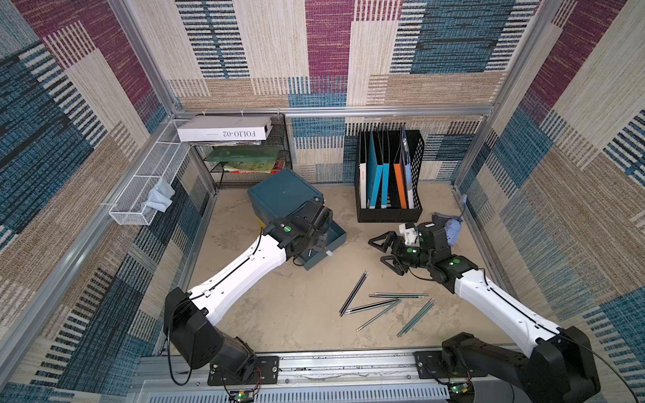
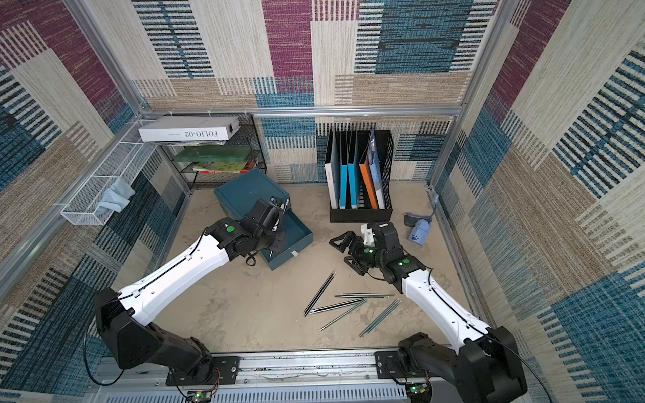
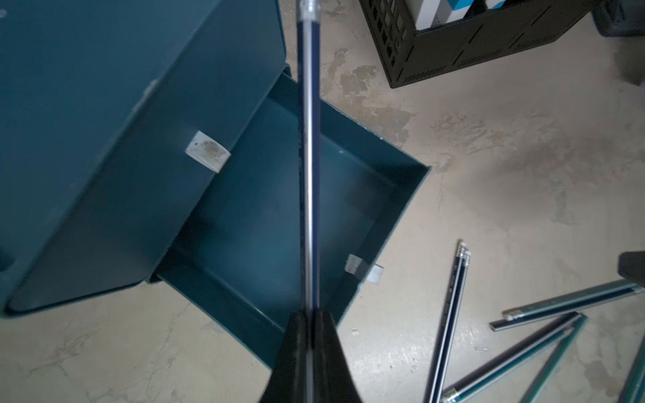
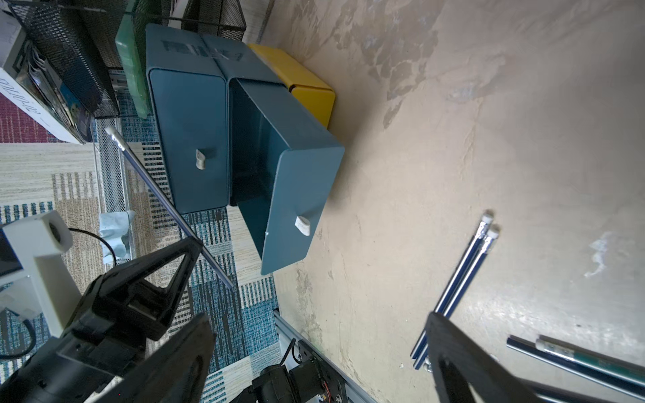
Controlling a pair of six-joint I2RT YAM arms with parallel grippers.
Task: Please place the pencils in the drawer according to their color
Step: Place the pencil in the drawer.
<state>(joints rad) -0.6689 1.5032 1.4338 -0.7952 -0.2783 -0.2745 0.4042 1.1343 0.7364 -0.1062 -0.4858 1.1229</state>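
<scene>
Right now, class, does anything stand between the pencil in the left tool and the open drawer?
Nothing visible does. The left tool holds the pencil above the open drawer, whose inside looks bare.

Teal drawer (image 3: 366,195), navy pencil (image 3: 309,174) (silver stripe), mottled beige tabletop (image 3: 506,174)

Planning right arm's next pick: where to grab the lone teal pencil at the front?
Grip the teal pencil on its front half, from straight above, right gripper turned so its open jaws close across the shaft. It lies flat; its far end nearly meets a dark pencil, while the front half has bare table on both sides.
</scene>
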